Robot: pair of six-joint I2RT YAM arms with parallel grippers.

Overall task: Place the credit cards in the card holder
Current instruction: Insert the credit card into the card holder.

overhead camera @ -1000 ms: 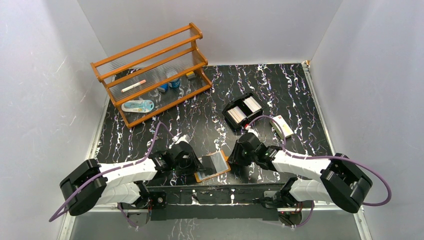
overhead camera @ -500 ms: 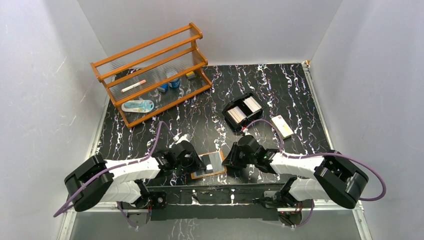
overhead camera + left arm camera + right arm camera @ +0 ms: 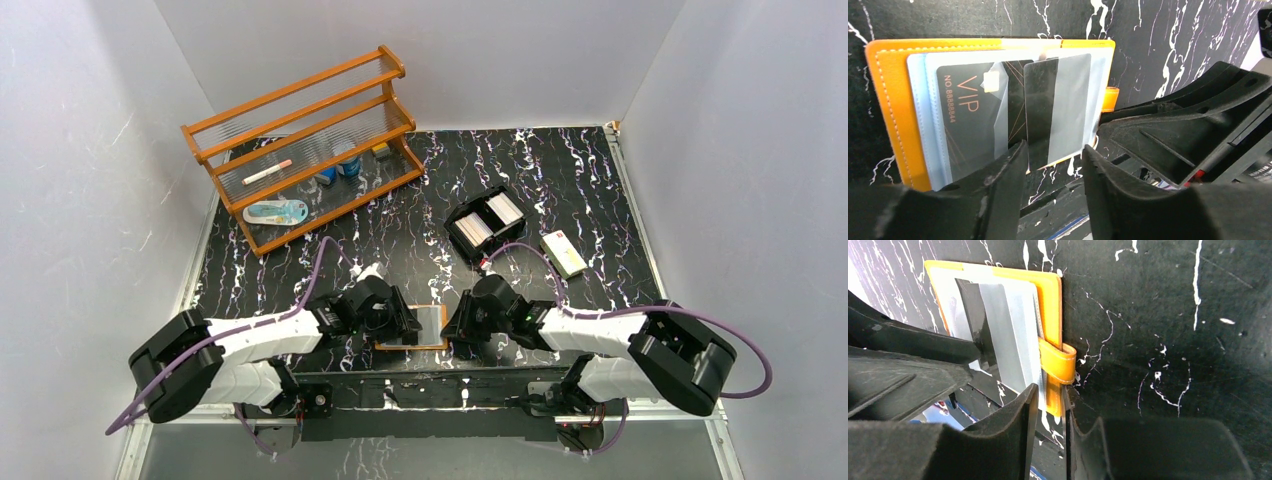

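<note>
as the card holder (image 3: 428,324) lies tab-right, right gripper (image 3: 1050,392) pinches it; left gripper (image 3: 1053,150) gapes.

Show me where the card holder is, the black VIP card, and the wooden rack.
card holder (image 3: 888,110), left wrist view, on the orange cover's left border.
black VIP card (image 3: 965,127), left wrist view, on its face below the lettering.
wooden rack (image 3: 292,90), top view, on its top rail.
</note>
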